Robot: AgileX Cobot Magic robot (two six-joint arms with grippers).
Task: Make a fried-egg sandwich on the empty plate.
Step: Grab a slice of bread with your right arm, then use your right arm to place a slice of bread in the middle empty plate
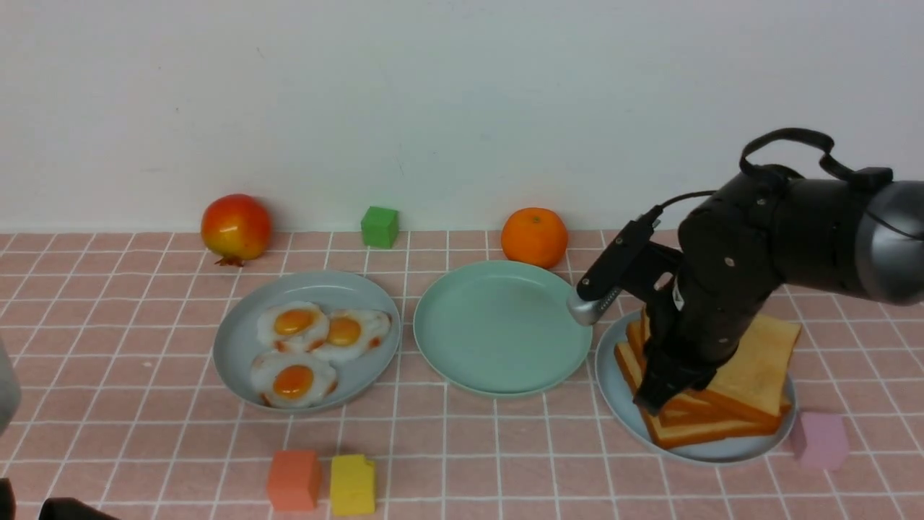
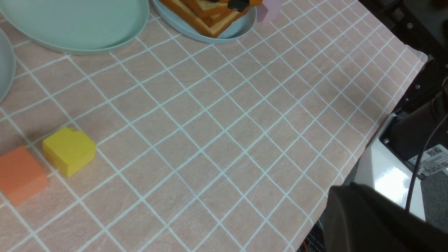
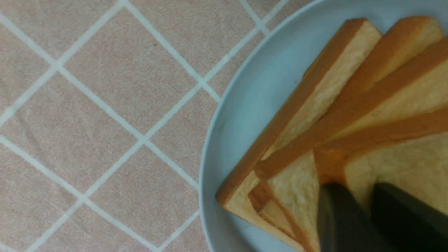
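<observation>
Only your front view shows the eggs [image 1: 317, 347], 9 o'clock of the green plate [image 1: 498, 325]. Your right pincer [image 3: 360, 196], nearly closed, is closing on the top toast [image 3: 402, 161].

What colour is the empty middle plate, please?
The empty plate is mint green, clearest in the front view.

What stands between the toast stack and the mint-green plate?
Nothing visible. The mint-green plate lies bare just left of the grey-blue plate holding the toast stack, rims nearly touching. The right pincer is closing on the top toast slice.
</observation>
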